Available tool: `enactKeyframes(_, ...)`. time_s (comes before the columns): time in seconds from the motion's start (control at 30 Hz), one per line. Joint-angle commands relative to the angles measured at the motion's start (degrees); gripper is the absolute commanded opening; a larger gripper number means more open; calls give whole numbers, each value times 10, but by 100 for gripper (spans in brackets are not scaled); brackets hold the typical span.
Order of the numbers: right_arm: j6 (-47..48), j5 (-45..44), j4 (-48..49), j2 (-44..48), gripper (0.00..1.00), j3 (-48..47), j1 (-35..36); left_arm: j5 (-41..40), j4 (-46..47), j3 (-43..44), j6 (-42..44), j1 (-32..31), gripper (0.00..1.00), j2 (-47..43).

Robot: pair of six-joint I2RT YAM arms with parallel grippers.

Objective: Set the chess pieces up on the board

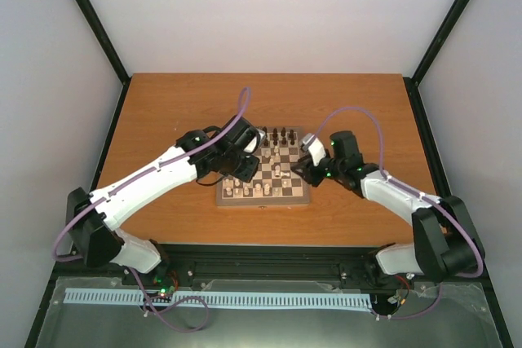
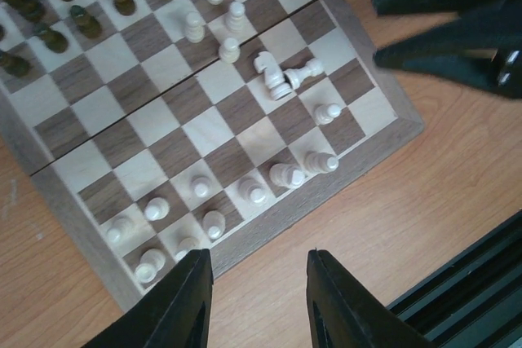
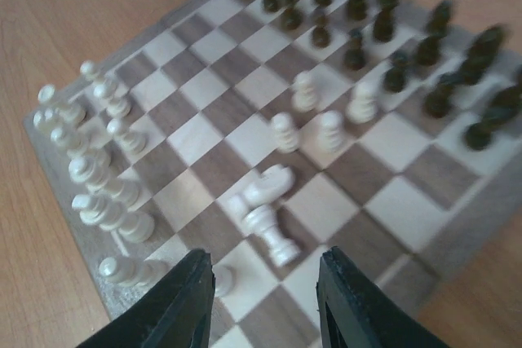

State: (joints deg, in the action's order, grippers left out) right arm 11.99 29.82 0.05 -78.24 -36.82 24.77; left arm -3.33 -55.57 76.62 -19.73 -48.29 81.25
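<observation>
Right pincer (image 3: 263, 257) parted over two toppled cream pieces (image 3: 263, 200)

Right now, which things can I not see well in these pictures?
- Top view: left gripper hides the chessboard's left side; chess pieces too small to identify.
- Left wrist view: upper-left edge cuts off some dark pieces.
- Right wrist view: dark pieces blurred; kinds unclear.

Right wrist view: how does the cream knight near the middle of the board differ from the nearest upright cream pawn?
The knight lies on its side; the pawn stands upright. The knight has a horse-head shape; the pawn has a round head. Both are cream and rest on the board.
</observation>
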Motion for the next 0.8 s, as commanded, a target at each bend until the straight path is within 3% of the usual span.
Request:
enactKeyframes(0.0,-9,40,-67,51,37,-66,-59,51,43,29,6,-2,33,36)
enactKeyframes(0.17,-28,79,-181,120,39,-132,-129,58,56,76,25,-22,31,104)
enactKeyframes(0.3,-34,83,-259,172,50,-149,-167,49,50,126,42,-44,31,169)
enactKeyframes(0.5,-32,173,-329,192,51,-162,-286,35,24,195,48,-59,30,267)
enactKeyframes(0.67,-53,196,-280,255,51,-110,-372,3,12,214,41,-64,29,309)
enactKeyframes(0.77,-60,202,-260,297,51,-91,-387,-4,13,213,37,-64,31,322)
